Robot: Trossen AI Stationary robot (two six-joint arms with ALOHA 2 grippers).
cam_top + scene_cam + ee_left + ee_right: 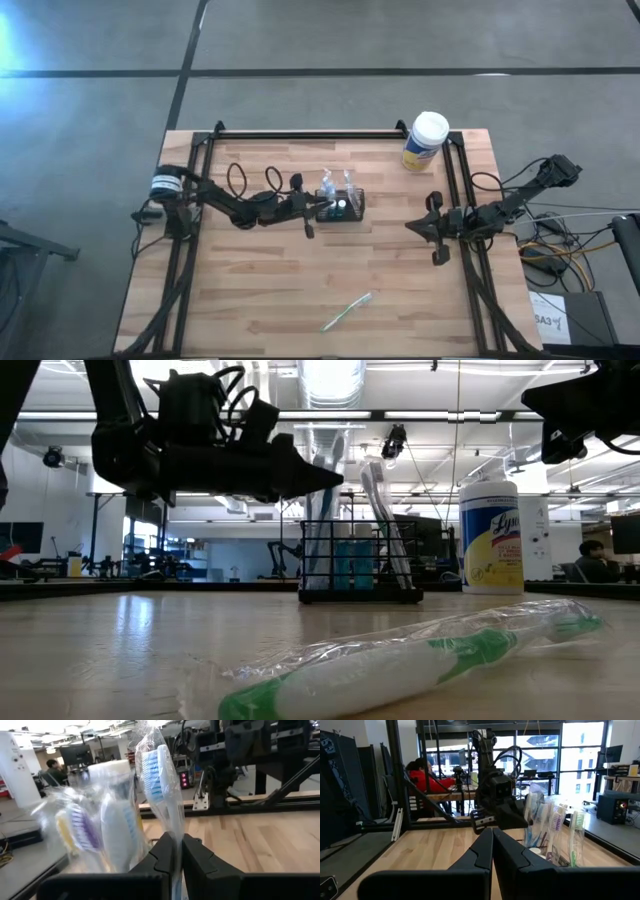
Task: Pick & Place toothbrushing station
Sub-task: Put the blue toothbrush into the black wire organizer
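**At mid-table: left arm pinches a wrapped brush in the holder**

Near the middle of the wooden table (260, 290) sits the toothbrushing station (344, 206), a small black mesh-sided holder, upright, with several plastic-wrapped toothbrushes standing in it. Reaching in from the left side, the left gripper (322, 208) is right up against the holder's left edge. From the left wrist camera its two fingers (162, 852) are closed almost together around the wrapped handle of a blue-bristled toothbrush (157, 770); whether they pinch the brush itself or only its wrapper is hard to tell. Over on the right side, the right gripper (432, 229) hovers well apart from the holder, its fingers pressed together on nothing. A white-capped wipes canister (425, 140) stands at the far right corner. Closer to the front edge lies a green toothbrush in clear wrap (346, 312), alone on the wood.
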